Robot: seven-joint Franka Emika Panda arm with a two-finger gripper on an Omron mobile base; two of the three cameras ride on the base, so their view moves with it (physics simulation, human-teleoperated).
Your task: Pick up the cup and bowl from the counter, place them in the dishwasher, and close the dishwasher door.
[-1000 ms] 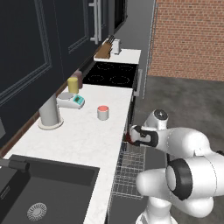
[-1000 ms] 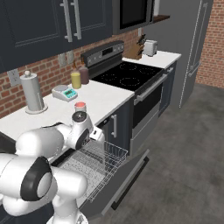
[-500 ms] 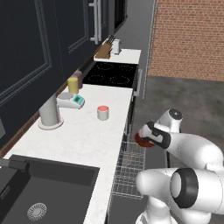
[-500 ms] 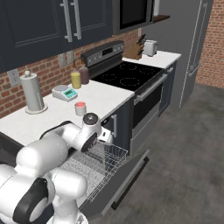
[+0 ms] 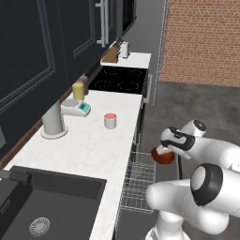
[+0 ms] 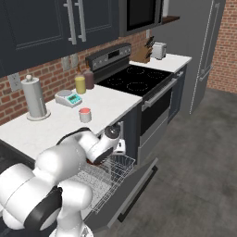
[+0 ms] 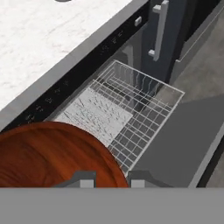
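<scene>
Gripper [image 5: 165, 151] clenched on the bowl [image 5: 162, 156], holding it by the rim, bowl hanging just under the fingers over the pulled-out dishwasher [image 7: 127, 111] rack. Dishwasher door [image 6: 139, 190] lies folded down flat, below and beyond the gripper. Counter [image 5: 89, 140] sits beside the gripper, higher than the rack. Bowl opening faces up, roughly level; it is round, so no long axis. Cup [image 5: 110, 120] stands upright on the counter, well apart from the gripper. No readable writing or brand anywhere.
</scene>
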